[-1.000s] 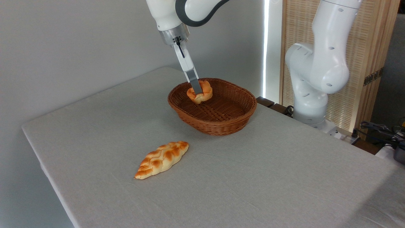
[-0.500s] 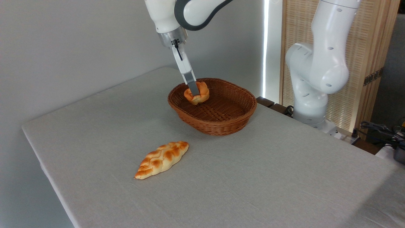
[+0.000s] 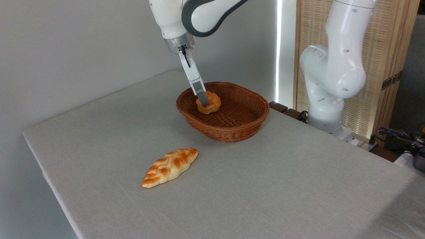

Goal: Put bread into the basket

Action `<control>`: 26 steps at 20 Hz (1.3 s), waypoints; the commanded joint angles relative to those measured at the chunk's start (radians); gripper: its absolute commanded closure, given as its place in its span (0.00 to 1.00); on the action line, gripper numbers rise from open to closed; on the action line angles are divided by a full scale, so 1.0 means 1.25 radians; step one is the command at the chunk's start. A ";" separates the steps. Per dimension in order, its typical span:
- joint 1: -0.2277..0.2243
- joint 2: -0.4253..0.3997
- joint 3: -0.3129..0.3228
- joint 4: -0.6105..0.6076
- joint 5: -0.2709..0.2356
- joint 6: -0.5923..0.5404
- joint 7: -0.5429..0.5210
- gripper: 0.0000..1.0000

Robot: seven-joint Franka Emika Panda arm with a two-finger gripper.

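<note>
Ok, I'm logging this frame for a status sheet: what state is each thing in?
bun: inside the basket, lobed top up, at the gripper's fingertip.
basket: upright on the table, holding only the bun.
braided loaf: lying flat on the tablecloth, outside the basket.
gripper: down in the basket at the bun; open or shut cannot be told.

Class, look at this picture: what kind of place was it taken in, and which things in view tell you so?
Probably a robotics lab or demo room, not a kitchen. A white robot arm is mounted beside a cloth-covered table, loose cables lie at the right, and the only food is bread set out as props.
</note>
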 commanded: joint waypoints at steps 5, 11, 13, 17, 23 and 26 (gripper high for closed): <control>0.004 -0.009 0.075 0.106 -0.031 -0.007 -0.043 0.00; 0.177 0.003 0.087 0.209 -0.019 -0.020 -0.021 0.00; 0.230 0.048 0.087 0.285 0.003 -0.023 -0.012 0.00; 0.269 0.134 0.087 0.393 0.090 -0.064 -0.014 0.00; 0.302 0.181 0.124 0.479 0.091 -0.083 -0.013 0.00; 0.294 0.190 0.145 0.501 0.091 -0.100 -0.013 0.00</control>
